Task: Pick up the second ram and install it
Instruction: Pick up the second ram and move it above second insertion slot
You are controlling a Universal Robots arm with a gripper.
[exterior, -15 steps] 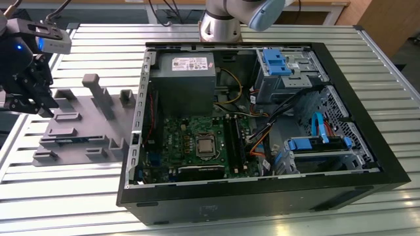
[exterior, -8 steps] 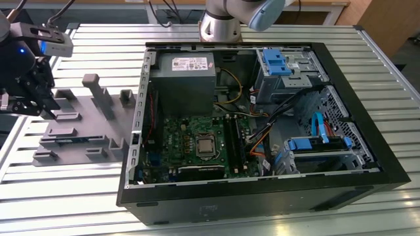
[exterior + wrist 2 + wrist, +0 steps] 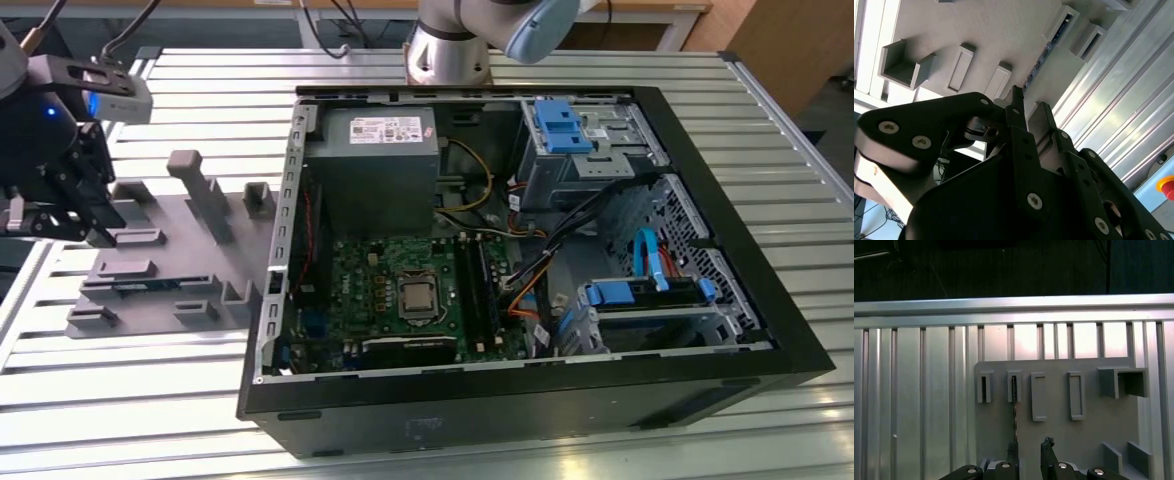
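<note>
In the exterior view, the tray (image 3: pixel 147 300) lies on the slatted table (image 3: pixel 767 110) at nine o'clock from the open computer case (image 3: pixel 534 400). Inside the case, the motherboard (image 3: pixel 360 270) sits at seven o'clock, the power supply (image 3: pixel 374 170) at eleven and the drive cage (image 3: pixel 667 310) at four. The second ram (image 3: pixel 1015 410) stands on edge in a tray slot, with the gripper (image 3: pixel 1030 450) over the tray near it.

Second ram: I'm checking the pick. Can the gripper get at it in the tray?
Probably yes: the second ram stands on edge in the grey tray, uncovered, with the open gripper close by.
</note>
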